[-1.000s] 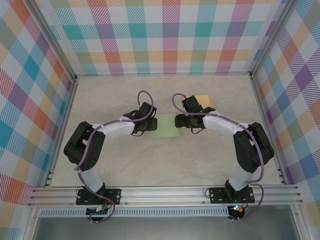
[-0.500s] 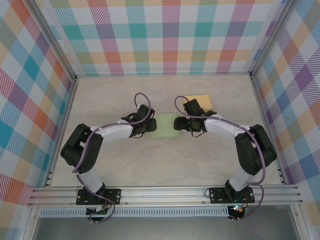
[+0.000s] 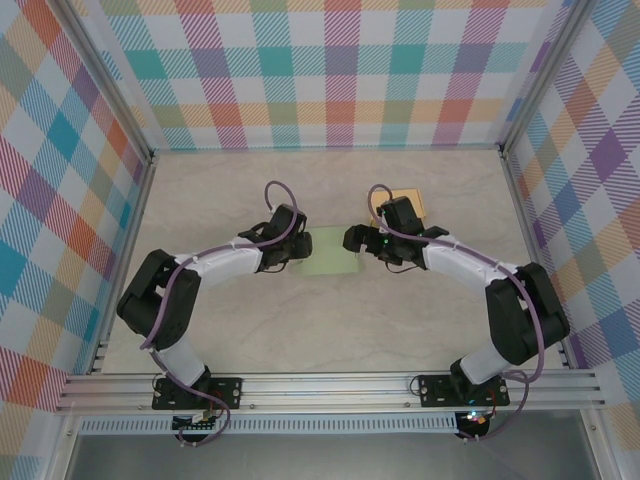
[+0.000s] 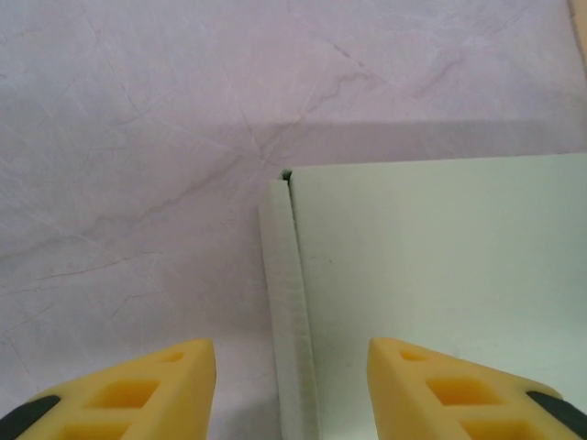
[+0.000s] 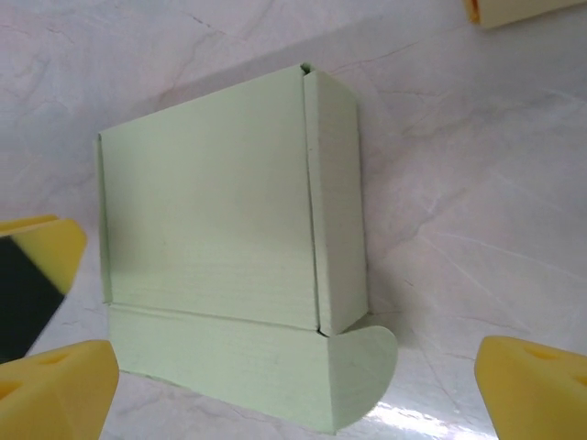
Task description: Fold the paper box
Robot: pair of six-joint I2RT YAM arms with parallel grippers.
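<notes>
The left claw [image 3: 300, 252] sits at the 9 o'clock edge of the paper box [image 3: 332, 253], its jaws apart. In the left wrist view, the left claw [image 4: 293, 394] straddles the box's narrow side wall without visibly touching it, and the flat pale green top of the paper box [image 4: 440, 293] spreads toward 3 o'clock. The right claw [image 3: 352, 240] hovers near the box's 2 o'clock corner with its jaws spread wide and nothing between them. The right wrist view shows the right claw [image 5: 293, 394] above the paper box [image 5: 211, 211]. The box has 1 rounded flap sticking out at its 5 o'clock corner. The box lies near the middle of the marbled table [image 3: 240, 190]. A tan box [image 3: 410, 196] lies at the paper box's 2 o'clock.
</notes>
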